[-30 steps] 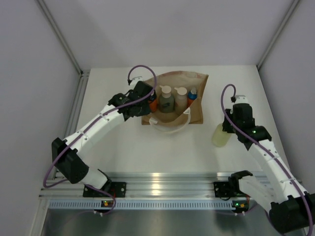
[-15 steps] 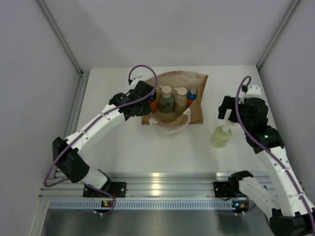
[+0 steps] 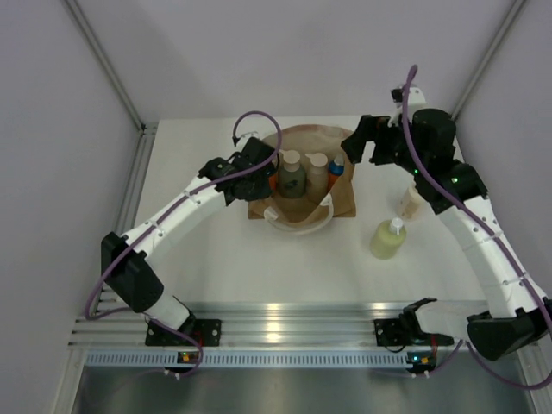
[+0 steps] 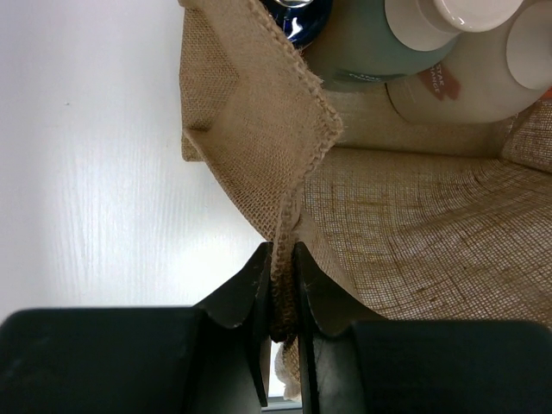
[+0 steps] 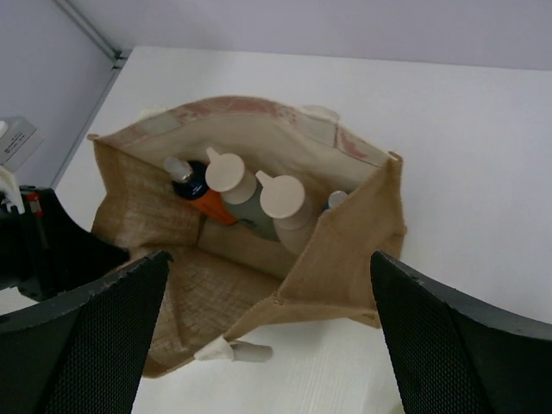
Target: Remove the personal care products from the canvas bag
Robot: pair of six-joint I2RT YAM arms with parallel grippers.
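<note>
Six bottles are in sight, four standing upright inside the canvas bag (image 3: 345,194) and two outside it on the white table (image 3: 224,259). In the bag, left to right in the overhead view, stand an orange bottle (image 3: 270,184), a dark green bottle (image 3: 291,179), a pinkish-beige bottle (image 3: 317,172) and a second orange bottle with a blue cap (image 3: 336,164), close together in a row. The yellow-green bottle (image 3: 387,240) stands upright to the bag's right, apart from it. The cream bottle (image 3: 412,203) sits near it toward the right wall, partly hidden by the right arm. The left arm stretches in from its base with the elbow out to the left. The left gripper (image 4: 283,259) has its jaws pressed together on the burlap rim at the bag's left side (a fold of cloth shows between them). The right arm is raised high, and the right gripper (image 5: 269,259) hangs over the bag's right rear corner, fingers spread wide and holding nothing, with the bag's open mouth below. One white handle (image 3: 297,222) loops over the bag's near side. The bag sits toward the rear middle of the table, with bare tabletop between it and the front rail (image 3: 285,315).
</note>
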